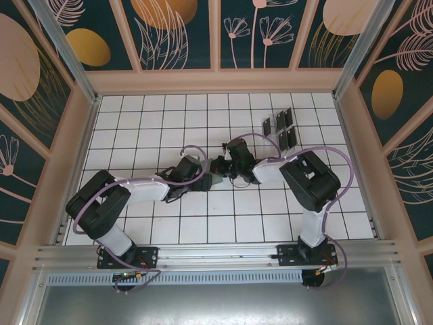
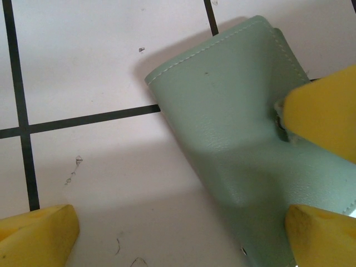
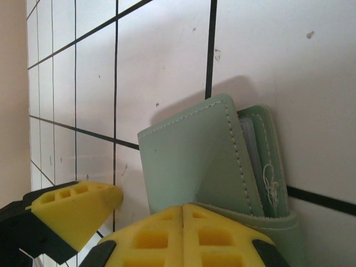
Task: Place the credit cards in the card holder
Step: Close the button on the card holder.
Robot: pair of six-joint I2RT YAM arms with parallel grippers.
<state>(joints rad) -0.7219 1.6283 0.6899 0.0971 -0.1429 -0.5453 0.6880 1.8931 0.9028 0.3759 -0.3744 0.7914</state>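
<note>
The sage green card holder lies partly unfolded on the white tiles, its inner pockets showing in the right wrist view. My right gripper is shut on a flap at the card holder's edge; its yellow fingers enter the left wrist view from the right. My left gripper is open and low over the card holder, one fingertip above it, the other above bare tile. Both grippers meet mid-table. Several black credit cards stand upright at the back right, apart from both grippers.
White tiled floor with black grid lines, walled by beige frames and patterned panels. The right arm's elbow bulks to the right of the grippers. Open floor lies left and behind them.
</note>
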